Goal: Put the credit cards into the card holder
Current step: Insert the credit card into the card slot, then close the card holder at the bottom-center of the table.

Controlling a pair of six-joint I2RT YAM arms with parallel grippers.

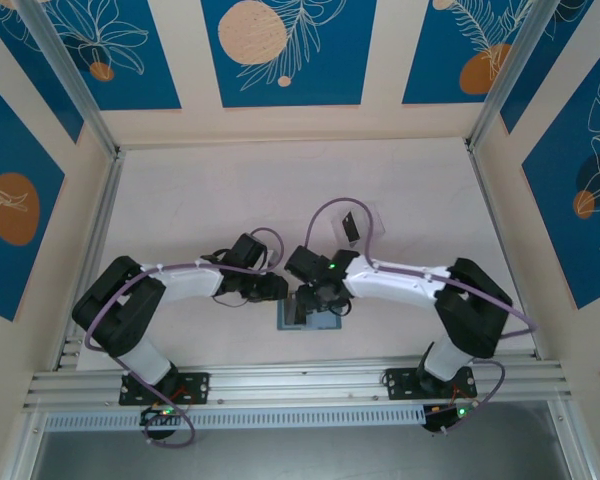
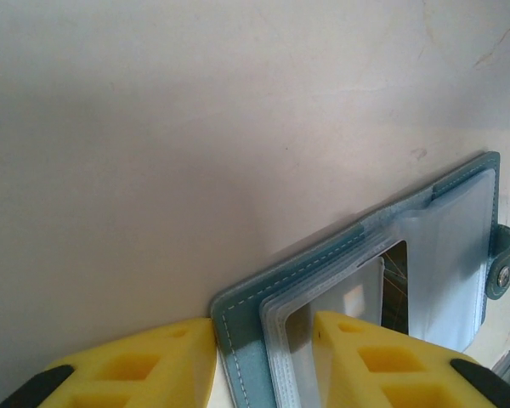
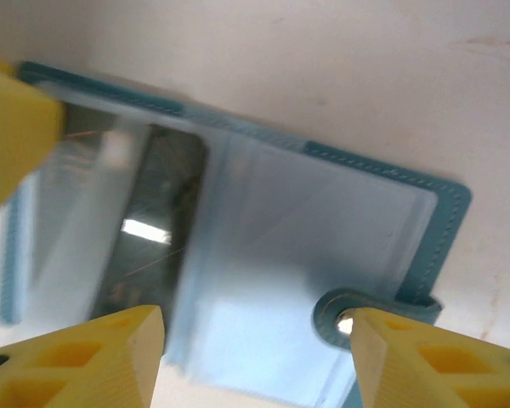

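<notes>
Left arm (image 1: pixel 185 283) and right arm (image 1: pixel 405 283) fold inward (wrists nearly meeting); left pincer (image 2: pixel 263 330) part-open, right pincer (image 3: pixel 257 321) part-open too.

The card holder (image 3: pixel 263 229) is matt leatherette with glossy clear plastic sleeves (image 2: pixel 446 246) and a metal snap (image 2: pixel 503 274).

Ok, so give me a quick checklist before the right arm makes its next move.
1. Jaws of the right gripper open, holding nothing: ok.
2. The dark card sits in a clear pocket of the card holder: ok.
3. That card pushed fully home: cannot tell, the view is blurred.
4. Jaws of the left gripper astride the holder's edge, firm grip: no.
5. A second dark card waits in the clear box: ok.
</notes>
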